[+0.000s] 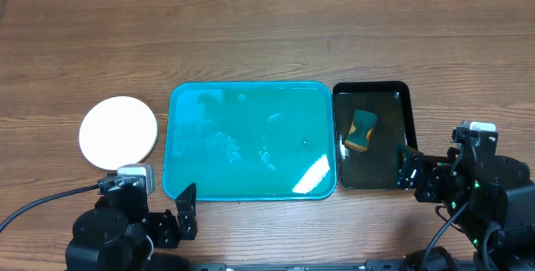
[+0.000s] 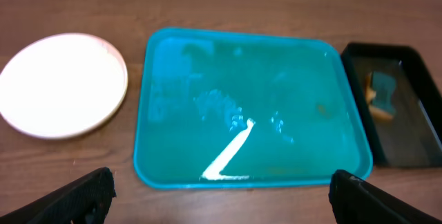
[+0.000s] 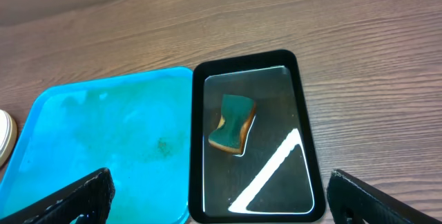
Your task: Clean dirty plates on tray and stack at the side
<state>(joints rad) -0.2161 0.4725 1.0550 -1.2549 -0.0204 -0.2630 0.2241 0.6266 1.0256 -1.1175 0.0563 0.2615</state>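
Observation:
The teal tray [image 1: 251,141] [image 2: 248,106] [image 3: 103,141] lies mid-table with no plate on it, only wet streaks and glare. The plates [image 1: 119,131] [image 2: 62,82] rest on the wood just left of the tray; from above only a clean white top plate shows. A sliver of their edge [image 3: 3,137] appears in the right wrist view. My left gripper [image 1: 149,197] [image 2: 221,200] hovers open in front of the tray's near edge, holding nothing. My right gripper [image 1: 430,155] [image 3: 221,196] is open and holds nothing, at the near right corner of the black tray.
A narrow black tray [image 1: 393,108] [image 2: 414,141] [image 3: 290,113] sits against the teal tray's right side with a green-and-tan sponge [image 1: 362,129] [image 2: 382,96] [image 3: 233,122] in it. A cable [image 1: 42,200] trails from the left arm.

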